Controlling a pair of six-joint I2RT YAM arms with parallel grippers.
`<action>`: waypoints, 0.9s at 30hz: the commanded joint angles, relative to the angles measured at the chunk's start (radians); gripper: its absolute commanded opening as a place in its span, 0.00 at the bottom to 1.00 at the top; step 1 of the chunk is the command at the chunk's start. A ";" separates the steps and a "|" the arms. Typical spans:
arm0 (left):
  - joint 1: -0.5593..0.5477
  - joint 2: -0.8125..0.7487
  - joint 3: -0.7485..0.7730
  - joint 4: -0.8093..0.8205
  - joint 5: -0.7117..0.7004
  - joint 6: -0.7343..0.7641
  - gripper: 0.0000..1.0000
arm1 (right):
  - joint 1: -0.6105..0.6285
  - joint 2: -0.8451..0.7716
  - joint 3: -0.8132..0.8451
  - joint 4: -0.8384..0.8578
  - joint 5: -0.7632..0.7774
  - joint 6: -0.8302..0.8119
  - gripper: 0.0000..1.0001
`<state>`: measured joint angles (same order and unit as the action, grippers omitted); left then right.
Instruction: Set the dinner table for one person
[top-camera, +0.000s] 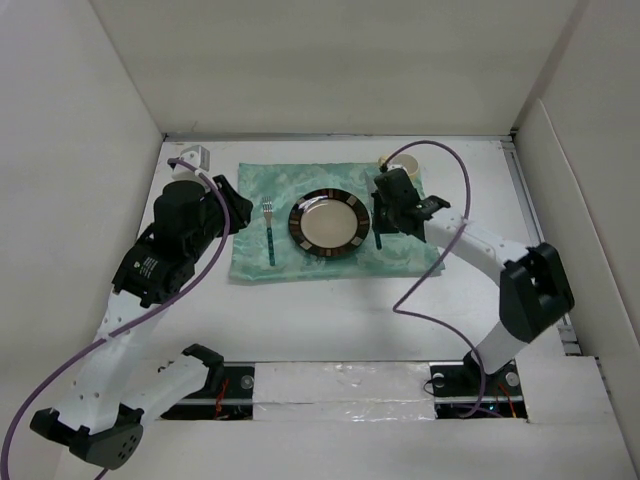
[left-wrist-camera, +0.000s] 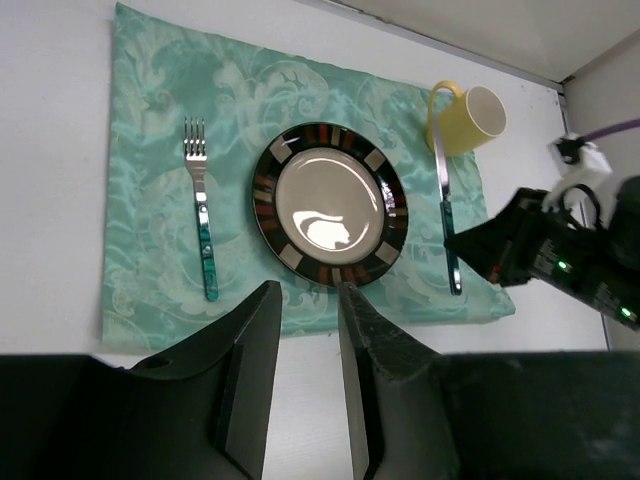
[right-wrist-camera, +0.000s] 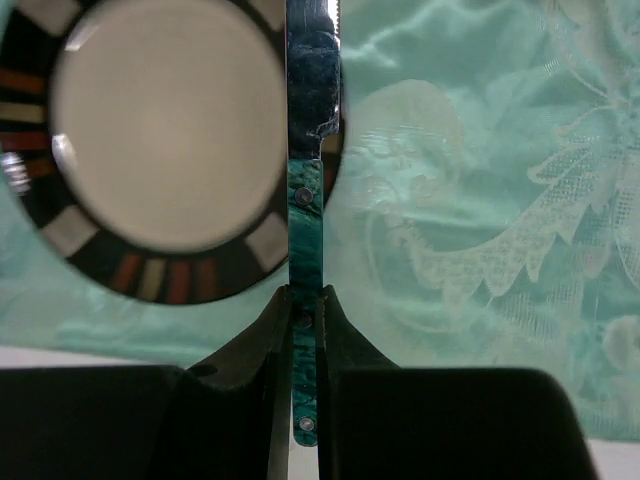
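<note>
1. The table (top-camera: 330, 320) fills the top view between white panels, beneath both arms. On it lies a green mat (left-wrist-camera: 150, 120) with a plate (left-wrist-camera: 330, 195) at its centre, a fork (left-wrist-camera: 203, 225) to the left of the plate, and a yellow mug (left-wrist-camera: 470, 118) at the far right corner
2. The right gripper (right-wrist-camera: 303, 300) is clamped on the teal handle of a knife (right-wrist-camera: 305, 215), just right of the plate, with the blade pointing away from the arms; whether the knife rests on the mat cannot be told
3. The left gripper (left-wrist-camera: 308, 300) hovers by the left edge of the mat, jaws parted and holding nothing
4. The step in hand is judged to be placing the knife. Done well, the knife lies flat on the mat, parallel to the fork, clear of the plate rim and short of the mug
5. The jaws should part only once the handle is supported, followed by a straight lift so that neither knife nor cloth is dragged
</note>
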<state>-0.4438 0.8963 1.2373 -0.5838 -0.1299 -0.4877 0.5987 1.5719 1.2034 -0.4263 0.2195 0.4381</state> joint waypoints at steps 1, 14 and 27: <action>-0.004 -0.022 0.001 0.033 -0.002 0.006 0.26 | -0.074 0.089 0.074 0.046 -0.068 -0.087 0.00; -0.004 -0.053 -0.045 0.016 -0.025 0.000 0.27 | -0.201 0.411 0.268 -0.028 -0.094 -0.134 0.00; -0.004 -0.039 -0.062 0.035 -0.024 0.009 0.27 | -0.191 0.278 0.064 0.023 -0.035 -0.029 0.00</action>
<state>-0.4438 0.8562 1.1851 -0.5877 -0.1520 -0.4873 0.4004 1.9095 1.2968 -0.4370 0.1635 0.3721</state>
